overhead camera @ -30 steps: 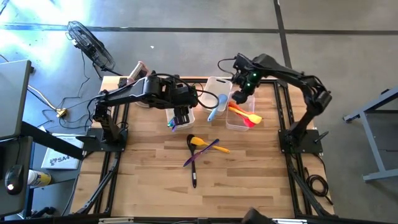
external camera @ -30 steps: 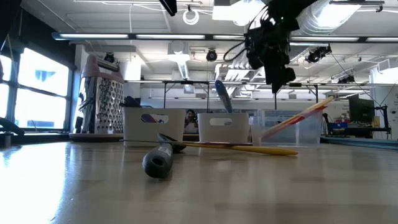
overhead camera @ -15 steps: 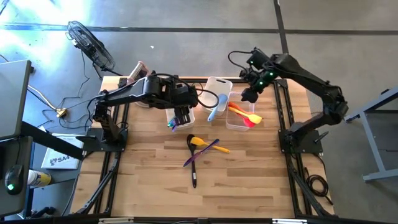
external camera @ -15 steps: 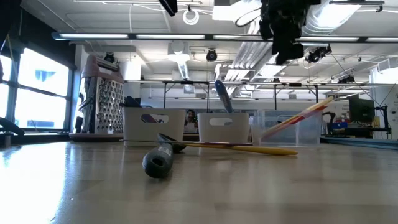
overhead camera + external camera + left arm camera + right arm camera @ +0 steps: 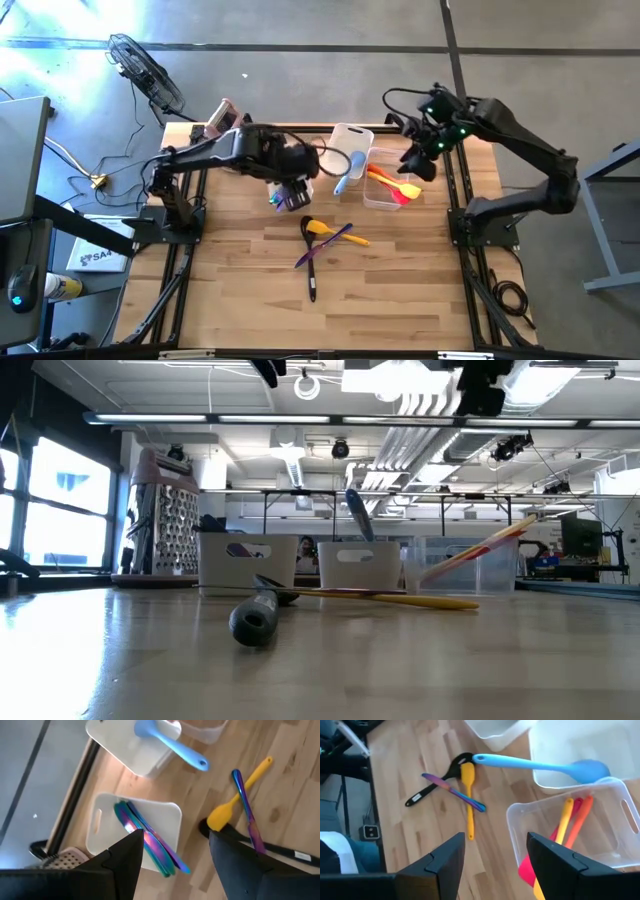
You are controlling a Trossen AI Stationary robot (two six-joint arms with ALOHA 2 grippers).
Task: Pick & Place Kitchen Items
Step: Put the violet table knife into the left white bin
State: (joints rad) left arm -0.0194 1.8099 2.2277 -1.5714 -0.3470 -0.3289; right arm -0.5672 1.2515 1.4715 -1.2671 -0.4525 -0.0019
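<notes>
My left gripper (image 5: 292, 195) (image 5: 175, 865) hangs open over the left white tub (image 5: 290, 187), which holds purple-green utensils (image 5: 147, 842). My right gripper (image 5: 413, 163) (image 5: 495, 865) is open and empty, high over the right rim of the clear tub (image 5: 388, 185). In that tub, yellow, orange and red spatulas (image 5: 567, 827) lean on the rim. A blue spoon (image 5: 346, 177) lies bowl-down in the middle white tub, its handle over the rim. A yellow spatula (image 5: 335, 232), a purple utensil (image 5: 322, 246) and a black spoon (image 5: 309, 262) lie crossed on the table.
A pink-topped metal grater (image 5: 222, 117) stands at the table's far left corner. The three tubs stand in a row along the far side. The near edge of the wooden table (image 5: 330, 310) is bare wood. A fan (image 5: 145, 65) stands on the floor beyond the table.
My right gripper has risen and swung from above the clear tub toward the table's right edge; in the low view it has climbed almost out of the picture's top. The spatulas in the clear tub have stayed put. My left arm's wrist has shifted slightly over the left tub.
</notes>
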